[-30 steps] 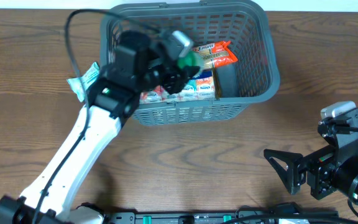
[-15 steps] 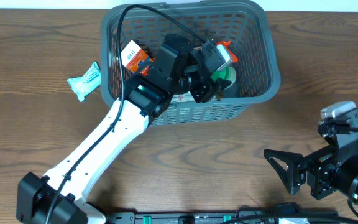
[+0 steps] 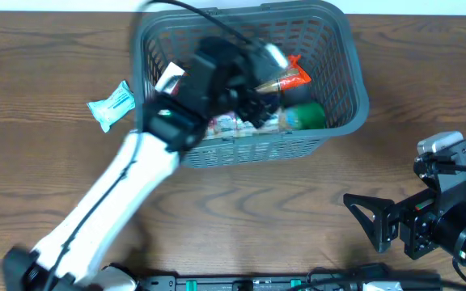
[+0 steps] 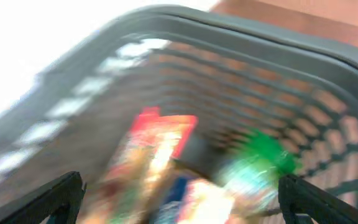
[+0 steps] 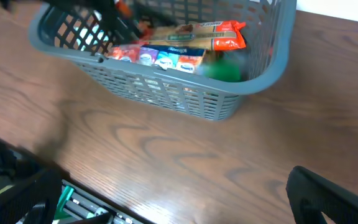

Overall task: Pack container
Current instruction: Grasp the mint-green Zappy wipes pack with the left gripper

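The dark grey basket (image 3: 353,74) stands at the table's far middle and holds several snack packs. A green-topped item (image 3: 304,115) lies in its front right corner, next to an orange pack (image 3: 288,77). My left gripper (image 3: 257,101) hovers inside the basket, open and empty. Its own view is blurred and shows the basket wall (image 4: 229,43), the green item (image 4: 260,155) and the orange pack (image 4: 160,134) between wide-spread fingers (image 4: 179,190). My right gripper (image 3: 370,220) is open and empty near the front right. Its view (image 5: 179,199) shows the basket (image 5: 166,93) and the green item (image 5: 225,70).
A teal packet (image 3: 112,103) lies on the wooden table just left of the basket. A black rail (image 5: 73,202) runs along the table's front edge.
The left gripper carried the green item from the basket's middle to the right, let it go in the front right corner and moved back left. The right arm is still.
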